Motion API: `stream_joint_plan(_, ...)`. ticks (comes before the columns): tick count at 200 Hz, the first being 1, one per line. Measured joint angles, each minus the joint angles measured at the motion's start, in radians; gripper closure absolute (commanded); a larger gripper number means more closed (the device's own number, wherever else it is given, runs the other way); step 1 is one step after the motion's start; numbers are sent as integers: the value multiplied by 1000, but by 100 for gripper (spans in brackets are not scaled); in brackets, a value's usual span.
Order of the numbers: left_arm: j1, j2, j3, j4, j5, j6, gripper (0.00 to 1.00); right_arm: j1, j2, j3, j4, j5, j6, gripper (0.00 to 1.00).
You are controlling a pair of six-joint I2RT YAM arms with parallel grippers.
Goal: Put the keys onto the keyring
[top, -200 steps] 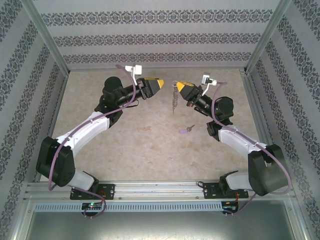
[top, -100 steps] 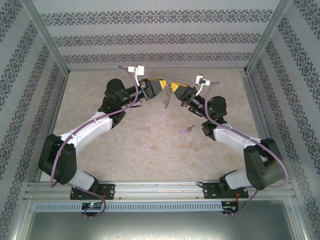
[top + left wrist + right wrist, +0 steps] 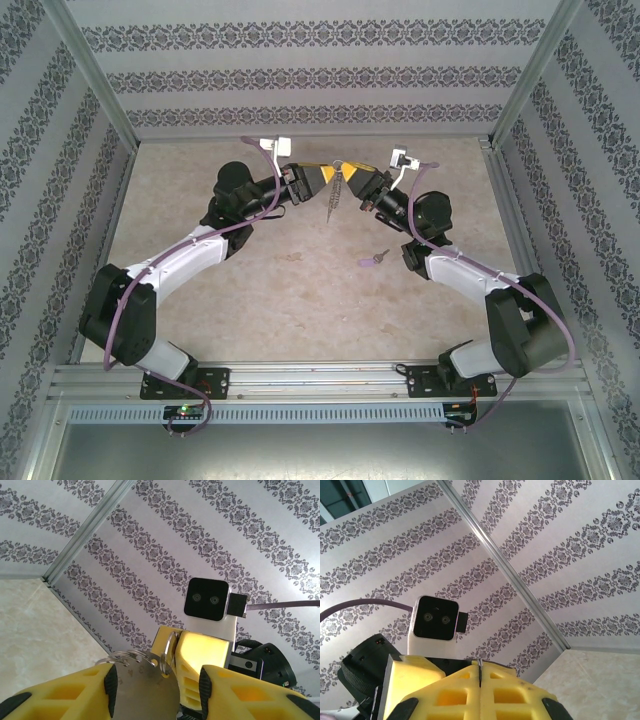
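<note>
Enclosure: walls (image 3: 300, 75) papered in grey ornamental stripes, with aluminium posts at the corners.

Table (image 3: 250, 290): beige, marbled surface. An aluminium rail (image 3: 300, 378) runs along the near edge and carries both arm bases.

Left arm (image 3: 190, 255) and right arm (image 3: 470, 275): both reach up and inward. Their tips meet above the far middle of the table, nearly nose to nose.

Right end effector (image 3: 353, 178): yellow fingers pressed fully together. The right wrist view shows a thin metal edge pinched in the seam between them. The left wrist view shows a wire loop standing out of that same seam.

Left end effector (image 3: 327, 179): jaws partly open. In the left wrist view they sit either side of a flat silver disc (image 3: 145, 690). The left pad is at the disc's edge and the right pad is clear of it, so there is no clamp on the disc.

Keyring (image 3: 336, 188): held in the air by the right end effector, between the two tips. Its chain hangs down, slightly tilted, off the table. The small rings and the disc lie toward the left end effector.

Key (image 3: 372, 260): tiny, with a lilac head. It lies flat on the table near the right arm's forearm, below and to the right of the keyring, well apart from it. Neither end effector touches it, and it is not on the ring.
</note>
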Motion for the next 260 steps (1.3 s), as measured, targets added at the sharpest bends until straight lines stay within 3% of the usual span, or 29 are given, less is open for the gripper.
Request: stream_joint_plan(260, -11, 31, 1, 69, -11, -2, 68, 6, 16, 0, 6, -1, 4, 100)
